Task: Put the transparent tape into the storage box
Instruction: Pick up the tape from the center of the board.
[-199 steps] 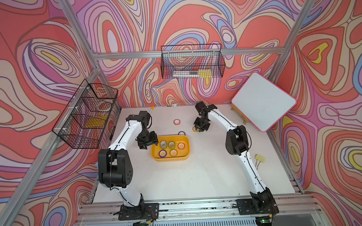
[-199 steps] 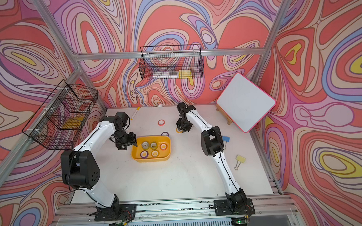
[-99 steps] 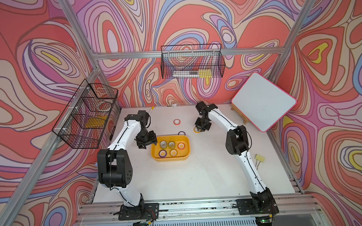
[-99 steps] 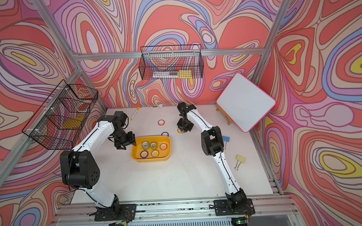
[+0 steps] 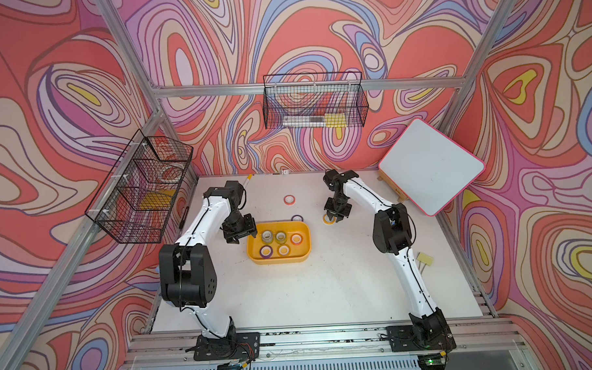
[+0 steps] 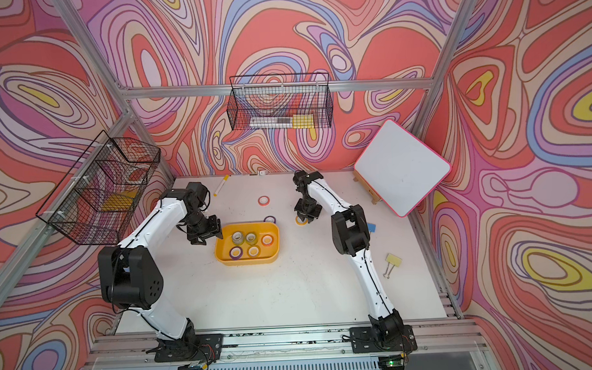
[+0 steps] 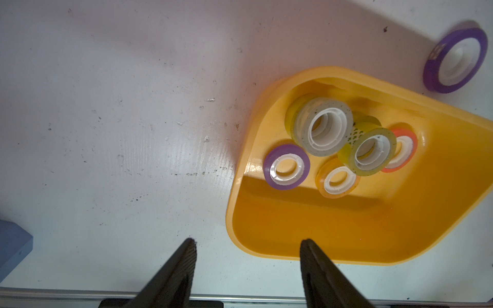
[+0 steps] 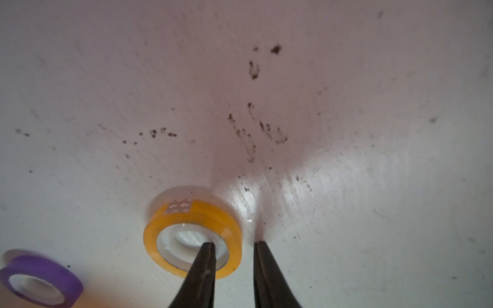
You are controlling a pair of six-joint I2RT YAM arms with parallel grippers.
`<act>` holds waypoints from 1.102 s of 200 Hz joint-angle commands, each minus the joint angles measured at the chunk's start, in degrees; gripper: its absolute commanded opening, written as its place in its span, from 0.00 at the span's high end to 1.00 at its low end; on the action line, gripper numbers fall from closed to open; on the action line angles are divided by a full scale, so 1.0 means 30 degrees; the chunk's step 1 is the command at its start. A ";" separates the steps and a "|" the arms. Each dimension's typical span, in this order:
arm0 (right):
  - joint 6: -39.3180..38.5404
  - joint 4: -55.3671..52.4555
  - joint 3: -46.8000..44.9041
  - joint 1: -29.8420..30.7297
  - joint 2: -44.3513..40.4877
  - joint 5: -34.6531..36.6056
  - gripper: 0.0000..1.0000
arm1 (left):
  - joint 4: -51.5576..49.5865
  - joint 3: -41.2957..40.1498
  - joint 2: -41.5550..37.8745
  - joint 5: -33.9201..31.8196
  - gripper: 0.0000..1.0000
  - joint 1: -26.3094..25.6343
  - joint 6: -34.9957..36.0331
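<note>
"Straddling what, the right tool (image 8: 233,243)?"
"The transparent tape (image 8: 197,216), flat on the bench (image 8: 346,133): jaws apart, one tip in its core, one outside."
"And the left tool (image 7: 248,241)?"
"Apart, empty, just beside the storage box (image 7: 320,226)."

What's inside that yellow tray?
A purple roll, an orange roll, a red roll, a greyish stack and a yellowish stack of tape. Rolls lower in each stack are covered.
</note>
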 commanded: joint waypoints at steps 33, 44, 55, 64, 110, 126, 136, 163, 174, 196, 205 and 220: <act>0.0555 0.0634 -0.1562 -0.0109 0.0170 -0.0126 0.73 | -0.0468 0.0398 -0.0365 -0.0165 0.34 0.0261 0.0018; 0.0848 0.0868 -0.1599 -0.0111 0.0037 -0.0198 0.72 | -0.0553 0.0429 -0.0416 -0.0172 0.33 0.0260 -0.0009; 0.1112 0.1110 -0.1626 -0.0158 -0.0148 -0.0258 0.72 | -0.0534 0.0429 -0.0452 -0.0157 0.33 0.0260 -0.0061; 0.1322 0.1349 -0.1748 -0.0152 -0.0312 -0.0362 0.72 | -0.0560 0.0429 -0.0453 -0.0130 0.33 0.0260 -0.0083; 0.1781 0.1045 -0.1383 -0.0140 -0.0397 -0.0037 0.73 | -0.0677 0.0545 -0.0482 -0.0155 0.33 0.0260 -0.0130; 0.1481 0.0579 -0.1046 -0.0138 -0.0105 0.0055 0.76 | -0.0699 0.0546 -0.0510 -0.0229 0.33 0.0260 -0.0075; 0.1338 0.0482 -0.1065 -0.0156 -0.0055 0.0122 0.78 | -0.0707 0.0502 -0.0511 -0.0223 0.33 0.0291 -0.0094; 0.1028 0.0362 -0.1300 -0.0154 -0.0093 0.0469 0.84 | -0.0683 0.0321 -0.0599 -0.0274 0.33 0.0290 -0.0094; 0.0942 0.0391 -0.1409 -0.0139 -0.0156 0.0496 0.86 | -0.0625 0.0206 -0.0656 -0.0347 0.33 0.0292 -0.0090; 0.0761 0.0391 -0.1395 -0.0113 -0.0211 0.0498 0.87 | -0.0637 0.0044 -0.0767 -0.0445 0.34 0.0333 -0.0112; 0.0664 0.0391 -0.1394 -0.0103 -0.0322 0.0510 0.88 | -0.0672 0.0019 -0.0801 -0.0447 0.34 0.0353 -0.0147; 0.0459 0.0335 -0.1409 -0.0122 -0.0576 0.0476 0.89 | -0.0760 0.0018 -0.0877 -0.0472 0.34 0.0377 -0.0178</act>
